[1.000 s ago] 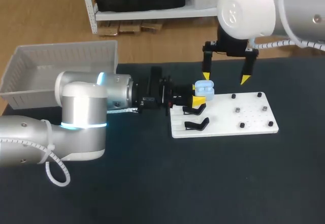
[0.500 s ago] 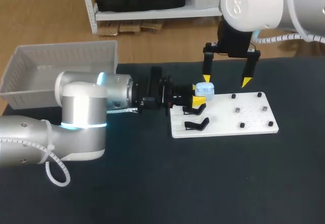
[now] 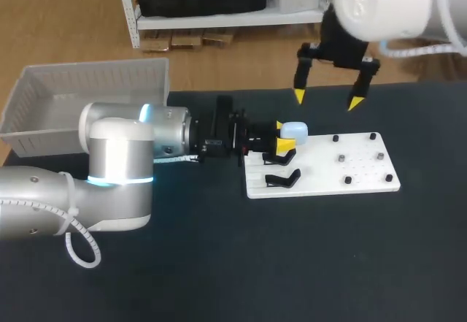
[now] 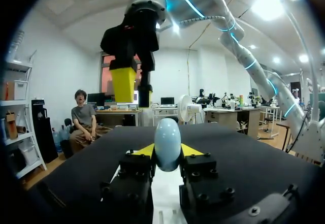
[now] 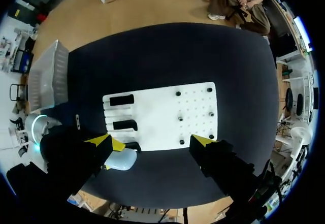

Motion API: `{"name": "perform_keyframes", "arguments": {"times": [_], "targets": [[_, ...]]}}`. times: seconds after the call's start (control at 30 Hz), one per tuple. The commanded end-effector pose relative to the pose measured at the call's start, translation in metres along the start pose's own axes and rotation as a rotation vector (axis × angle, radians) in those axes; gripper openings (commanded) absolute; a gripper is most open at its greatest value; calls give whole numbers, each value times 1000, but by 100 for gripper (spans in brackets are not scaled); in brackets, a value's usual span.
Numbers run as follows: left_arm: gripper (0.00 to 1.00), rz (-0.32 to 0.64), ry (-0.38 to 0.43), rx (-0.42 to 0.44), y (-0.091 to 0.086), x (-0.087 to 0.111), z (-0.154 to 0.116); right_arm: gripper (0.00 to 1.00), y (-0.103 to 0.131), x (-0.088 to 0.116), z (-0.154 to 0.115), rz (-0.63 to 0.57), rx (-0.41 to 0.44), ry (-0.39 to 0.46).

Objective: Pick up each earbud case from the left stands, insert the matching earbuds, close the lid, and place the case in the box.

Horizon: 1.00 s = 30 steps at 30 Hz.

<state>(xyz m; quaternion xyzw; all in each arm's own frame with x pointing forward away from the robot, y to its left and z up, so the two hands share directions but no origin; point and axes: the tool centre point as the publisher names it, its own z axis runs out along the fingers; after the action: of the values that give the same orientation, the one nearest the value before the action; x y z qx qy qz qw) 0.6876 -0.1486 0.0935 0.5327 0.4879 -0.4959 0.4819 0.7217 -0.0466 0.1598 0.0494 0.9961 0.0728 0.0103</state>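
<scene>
A pale blue earbud case (image 3: 294, 130), its lid down, is held over the left end of the white board (image 3: 321, 167). My left gripper (image 3: 282, 136) is shut on it from two sides. The left wrist view shows the case (image 4: 167, 144) upright between the yellow fingers. My right gripper (image 3: 327, 100) hangs open and empty above the board's far edge, up and to the right of the case. In the right wrist view the case (image 5: 122, 160) lies beside one finger of that gripper (image 5: 152, 142), not between them. Three black stands (image 3: 281, 179) sit on the board near the left gripper.
A grey plastic box (image 3: 87, 88) stands at the table's back left. Small dark studs (image 3: 341, 160) dot the right half of the board. The dark table (image 3: 292, 263) stretches out in front of the board.
The case's lid went from raised to shut. My right gripper rose, away from the case. The left arm kept still.
</scene>
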Motion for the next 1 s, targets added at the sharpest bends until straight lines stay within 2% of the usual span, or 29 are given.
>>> {"name": "perform_keyframes", "arguments": {"times": [0.03, 0.1, 0.33, 0.67, 0.83, 1.0], "targets": [[0, 4, -3, -7, -2, 1, 0, 100, -24, 24, -14, 10, -42, -141], [0, 4, -3, -7, -2, 1, 0, 100, -37, 29, -19, 7, -53, -164], [0, 51, 50, -104, 1, -42, -48, 100, -67, 43, -21, 53, -99, -178], [0, 81, 186, -328, 0, -91, -139, 100, -67, 43, -21, 53, -99, -178], [0, 55, 277, -477, 0, -98, -189, 100, -67, 43, -21, 53, -99, -178], [0, -7, 344, -565, 3, -92, -224, 100, -67, 43, -21, 53, -99, -178]]}}
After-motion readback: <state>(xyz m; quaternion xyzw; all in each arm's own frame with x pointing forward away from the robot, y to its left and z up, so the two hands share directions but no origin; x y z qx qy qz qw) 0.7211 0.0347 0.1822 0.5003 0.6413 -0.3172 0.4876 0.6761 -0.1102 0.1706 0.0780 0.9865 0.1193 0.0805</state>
